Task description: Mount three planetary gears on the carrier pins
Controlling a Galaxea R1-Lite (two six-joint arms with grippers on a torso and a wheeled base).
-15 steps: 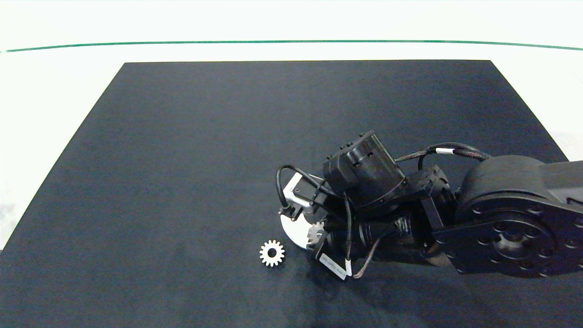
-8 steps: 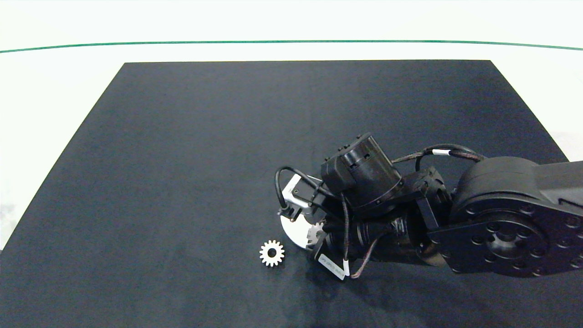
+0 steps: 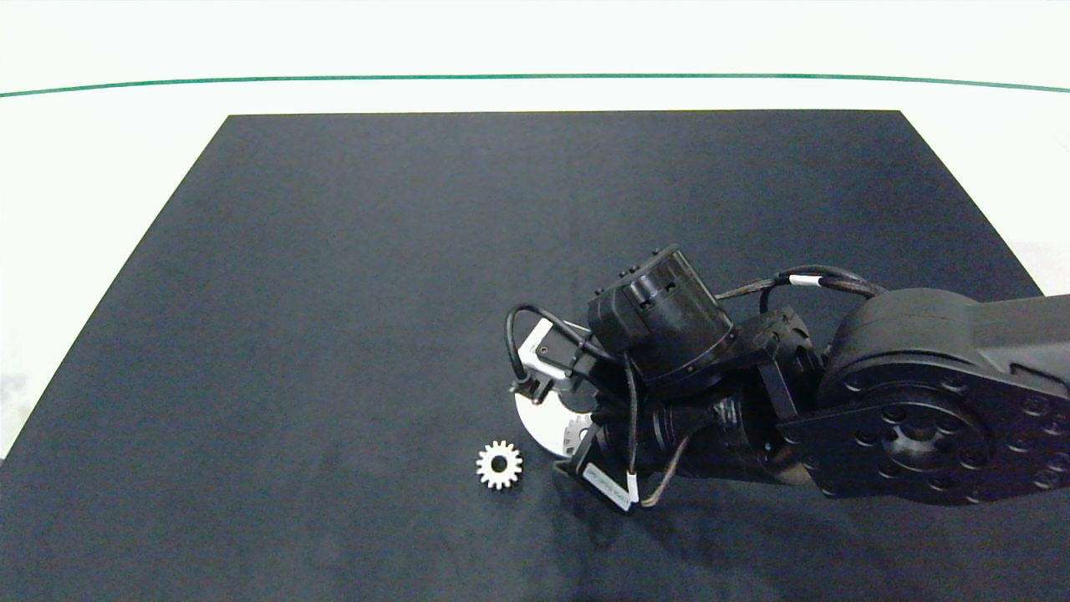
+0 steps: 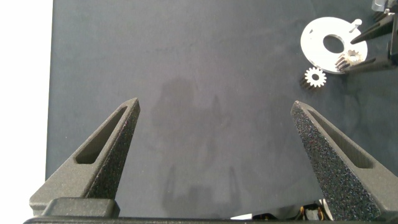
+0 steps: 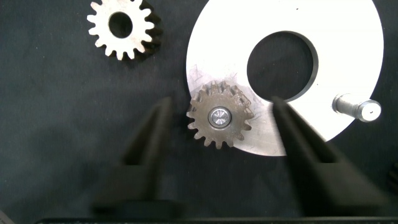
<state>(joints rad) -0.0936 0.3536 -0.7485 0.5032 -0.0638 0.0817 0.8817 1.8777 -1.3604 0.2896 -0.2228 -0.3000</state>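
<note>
The right gripper (image 5: 217, 134) hangs with its fingers spread wide around a toothed metal gear (image 5: 219, 116) seated on a pin of the flat white disc (image 5: 348, 37). One bare pin (image 5: 364, 109) stands nearby. Another gear (image 3: 499, 465) lies flat on the matte dark mat (image 3: 334, 293) beside the disc. The left gripper (image 4: 214, 112), wide apart, hovers well away.

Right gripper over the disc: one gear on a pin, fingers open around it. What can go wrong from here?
1. The right gripper is open, its fingers close on either side of the seated gear; withdrawing at a slant could catch the teeth and lift it off its pin.
2. The loose gear lies on the mat just beside the white disc; an arm sweep could knock it away.
3. Only one bare pin shows, so the third is unconfirmed.
</note>
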